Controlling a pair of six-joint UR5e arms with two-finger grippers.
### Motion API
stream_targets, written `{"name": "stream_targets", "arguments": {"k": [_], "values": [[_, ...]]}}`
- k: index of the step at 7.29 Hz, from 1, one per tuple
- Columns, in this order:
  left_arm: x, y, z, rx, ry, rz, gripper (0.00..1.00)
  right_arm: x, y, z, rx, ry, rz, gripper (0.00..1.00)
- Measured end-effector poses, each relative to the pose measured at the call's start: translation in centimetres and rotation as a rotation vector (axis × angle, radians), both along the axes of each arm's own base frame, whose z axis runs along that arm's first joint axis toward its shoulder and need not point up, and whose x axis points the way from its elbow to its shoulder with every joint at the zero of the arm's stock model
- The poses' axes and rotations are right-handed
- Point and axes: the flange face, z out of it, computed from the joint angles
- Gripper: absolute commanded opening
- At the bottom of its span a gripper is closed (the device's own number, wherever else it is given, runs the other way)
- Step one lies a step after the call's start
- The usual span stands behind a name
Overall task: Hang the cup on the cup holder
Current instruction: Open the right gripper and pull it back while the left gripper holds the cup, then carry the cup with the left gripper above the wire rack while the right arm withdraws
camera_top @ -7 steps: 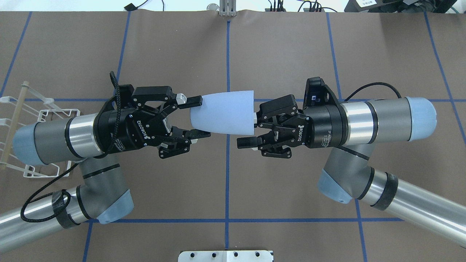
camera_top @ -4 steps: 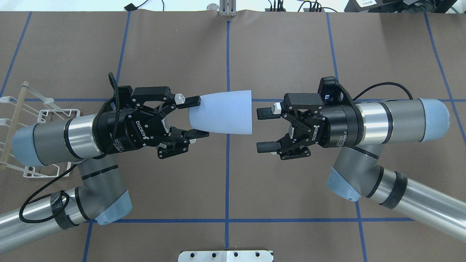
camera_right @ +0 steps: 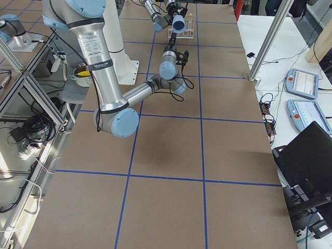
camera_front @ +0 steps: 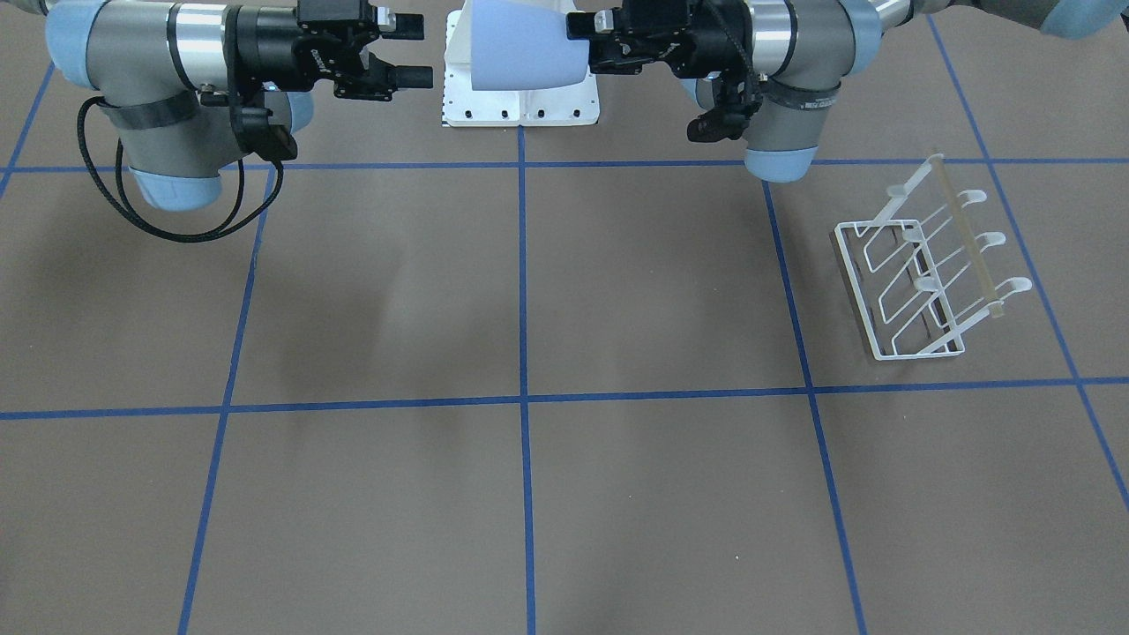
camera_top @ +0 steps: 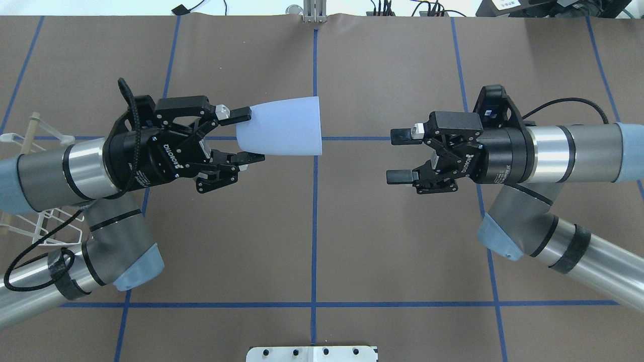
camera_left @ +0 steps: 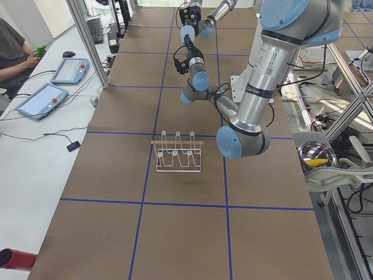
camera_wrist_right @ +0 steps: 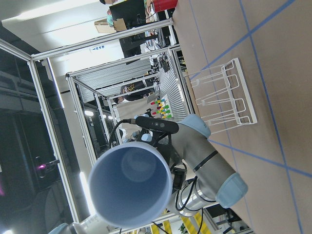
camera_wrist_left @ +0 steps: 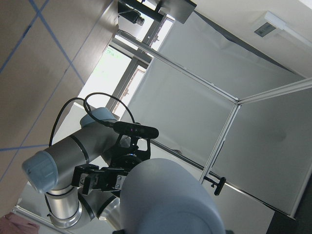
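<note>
The pale lavender-blue cup [camera_top: 283,128] lies level in the air, its narrow end held in my shut left gripper [camera_top: 247,137] and its open mouth facing right. It also shows in the front view [camera_front: 520,44], from its closed end in the left wrist view [camera_wrist_left: 165,200], and mouth-on in the right wrist view [camera_wrist_right: 129,183]. My right gripper [camera_top: 397,156] is open and empty, well to the right of the cup's mouth. The cup holder [camera_front: 926,273], a white wire rack with a tan rod, stands on the table behind my left arm, which partly hides it in the overhead view [camera_top: 30,133].
The white robot pedestal base [camera_front: 520,110] sits at the table's robot-side edge. Blue tape lines cross the brown table [camera_top: 392,251]. A steel bowl [camera_left: 316,156] stands off the table by the robot. An operator sits at a side desk with tablets.
My right gripper has drawn back to the right from the cup's mouth, opening wider. My left gripper has carried the cup to the left and towards the far side.
</note>
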Motion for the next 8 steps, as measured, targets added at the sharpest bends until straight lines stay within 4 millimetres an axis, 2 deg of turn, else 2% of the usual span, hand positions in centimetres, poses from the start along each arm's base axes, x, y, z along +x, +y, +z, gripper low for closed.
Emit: {"name": "stream_targets", "arguments": {"k": [2,4,5,6,8], "values": [[-2.3,-4.2,0.8,-0.016,-0.167,-0.162,0.00,2.0,-2.4,7.5,0.105,0.177,0.206,1.00],[-3.4,-7.1,2.9,0.048,-0.396,-0.304,0.00,4.0,-5.1,15.0,0.207,0.383,0.369,1.00],[-4.8,-9.3,3.5,0.065,-0.527,-0.346,0.00,5.0,-6.3,17.3,0.239,0.469,0.418,1.00],[-7.2,-12.0,3.8,0.080,-0.669,-0.345,0.00,5.7,-6.9,18.8,0.246,0.523,0.440,1.00],[-13.5,-16.8,5.2,0.157,-0.962,-0.332,0.00,8.0,-7.8,21.0,0.223,0.595,0.466,1.00]]}}
